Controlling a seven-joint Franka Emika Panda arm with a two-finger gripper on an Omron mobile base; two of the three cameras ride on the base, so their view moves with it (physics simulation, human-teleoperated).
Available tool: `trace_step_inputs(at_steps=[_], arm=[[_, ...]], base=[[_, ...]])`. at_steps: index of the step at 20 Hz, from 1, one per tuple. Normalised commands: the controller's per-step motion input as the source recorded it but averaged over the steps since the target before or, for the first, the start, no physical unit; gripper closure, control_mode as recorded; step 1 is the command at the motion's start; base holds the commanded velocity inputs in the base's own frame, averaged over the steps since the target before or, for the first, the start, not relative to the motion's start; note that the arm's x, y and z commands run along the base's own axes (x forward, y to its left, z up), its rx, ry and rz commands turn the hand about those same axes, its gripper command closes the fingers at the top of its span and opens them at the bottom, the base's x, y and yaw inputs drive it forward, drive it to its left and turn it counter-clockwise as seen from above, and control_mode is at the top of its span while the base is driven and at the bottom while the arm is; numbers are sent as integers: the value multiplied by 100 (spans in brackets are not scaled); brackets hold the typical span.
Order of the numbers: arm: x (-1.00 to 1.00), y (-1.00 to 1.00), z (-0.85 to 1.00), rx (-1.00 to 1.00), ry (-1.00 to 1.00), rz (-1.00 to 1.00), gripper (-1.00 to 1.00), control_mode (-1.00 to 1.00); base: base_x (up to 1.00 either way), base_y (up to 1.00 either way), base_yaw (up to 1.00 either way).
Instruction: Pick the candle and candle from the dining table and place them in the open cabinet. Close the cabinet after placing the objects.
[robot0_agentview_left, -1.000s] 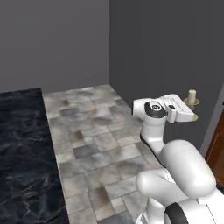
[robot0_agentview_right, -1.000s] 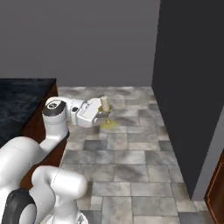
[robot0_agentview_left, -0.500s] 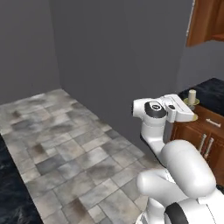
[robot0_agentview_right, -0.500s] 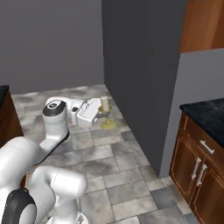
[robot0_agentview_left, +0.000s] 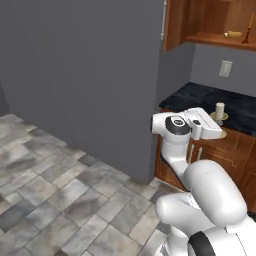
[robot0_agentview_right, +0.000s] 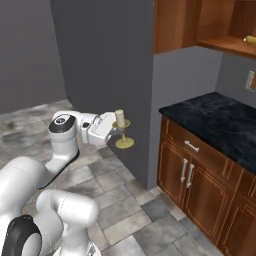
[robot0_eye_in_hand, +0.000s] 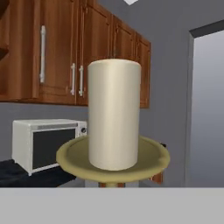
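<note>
The gripper (robot0_agentview_right: 116, 134) is closed on the stem of the cream candle (robot0_agentview_right: 119, 118), holding it upright on its yellow dish above the tiled floor (robot0_agentview_right: 125, 210). The orange taper candle (robot0_agentview_left: 248, 26) stands on the open cabinet (robot0_agentview_left: 210, 22) shelf above the black bench (robot0_agentview_right: 220, 125).

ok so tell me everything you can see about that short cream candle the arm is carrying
The short, stubby cream-white cylinder candle looks smooth and waxy, with a flat top and no visible wick. It stands upright on a round, dull yellow-green dish holder with a narrow stem and a wider foot. The white arm's end effector carries it by the holder, in mid-air above the grey tiled floor, in front of the dark grey wall. Only the dish touches the candle itself.
</note>
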Motion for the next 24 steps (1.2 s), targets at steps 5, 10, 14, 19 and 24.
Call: trace_step_inputs(at_steps=[5,10,14,19,24], arm=[[0,0,0,0,0,0,100,100],[0,0,0,0,0,0,100,100],[0,0,0,0,0,0,100,100],[0,0,0,0,0,0,100,100],[0,0,0,0,0,0,100,100]], base=[[50,0,-44],[74,0,-38],[80,1,-33],[76,8,-34],[77,31,-31]])
